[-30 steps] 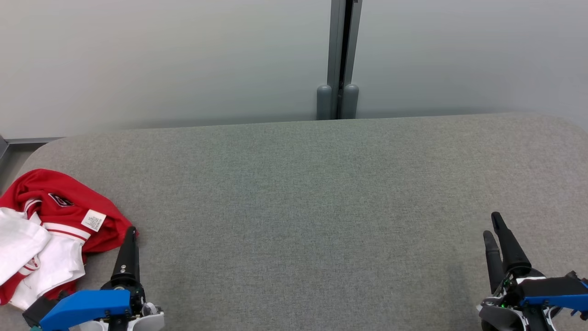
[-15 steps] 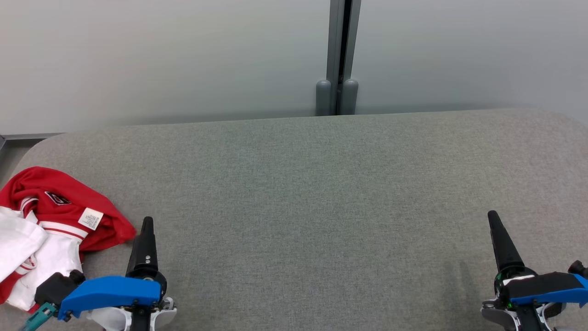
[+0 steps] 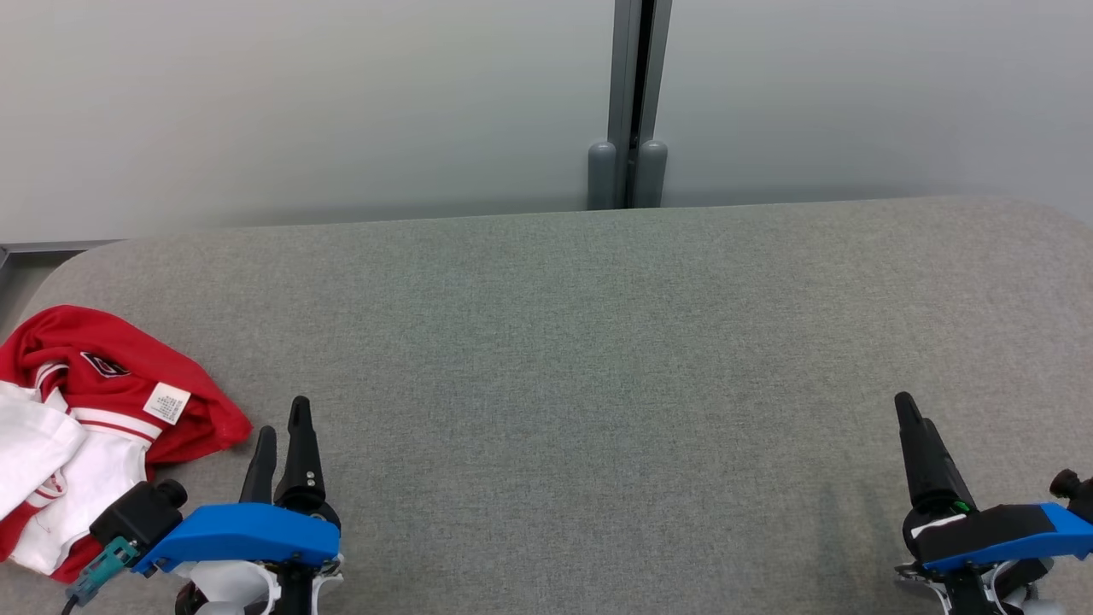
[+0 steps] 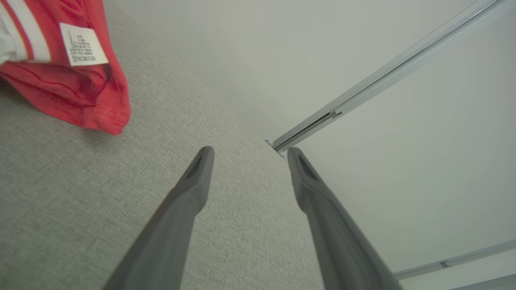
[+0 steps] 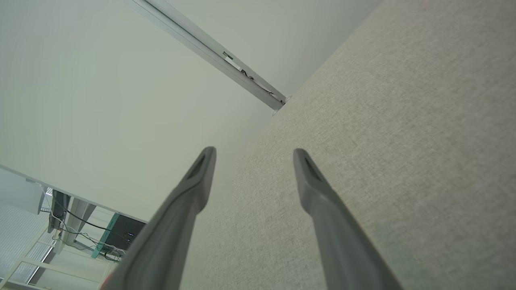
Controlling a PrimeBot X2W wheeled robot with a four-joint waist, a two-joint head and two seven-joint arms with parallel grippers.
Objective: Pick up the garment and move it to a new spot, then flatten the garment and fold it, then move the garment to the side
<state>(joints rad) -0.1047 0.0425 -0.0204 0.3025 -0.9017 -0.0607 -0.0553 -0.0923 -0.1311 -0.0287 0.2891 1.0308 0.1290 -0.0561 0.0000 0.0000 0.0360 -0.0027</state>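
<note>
Scanning the left edge for you, operator: where does the garment sit? (spotter)

Garment (image 3: 94,401) is at your near left corner of the grey padded surface (image 3: 598,342). Crumpled heap, red over white, striped trim showing. A white care label (image 3: 166,403) faces up. Not flattened, not folded. (note-taker)

And your left gripper? (spotter)

Left gripper (image 3: 282,418) is low, just beside the heap on its right, clear of the cloth. Fingers stand apart with nothing between them. Your left wrist view confirms it: left gripper (image 4: 248,152) is spread over bare grey fabric. The garment's (image 4: 80,92) red hem is off to the upper left, away from both fingers, with the care label (image 4: 82,44) above it. (note-taker)

Right side? (spotter)

Right gripper (image 3: 907,418) is at the lower right, well apart from the garment. From your head view its fingers line up, one behind the other, so the gap is hard to read there. In your right wrist view the right gripper (image 5: 253,151) stands wide and empty, over the grey surface and the pale wall (image 3: 341,102). A metal post (image 3: 636,85) stands at the far edge. (note-taker)
</note>
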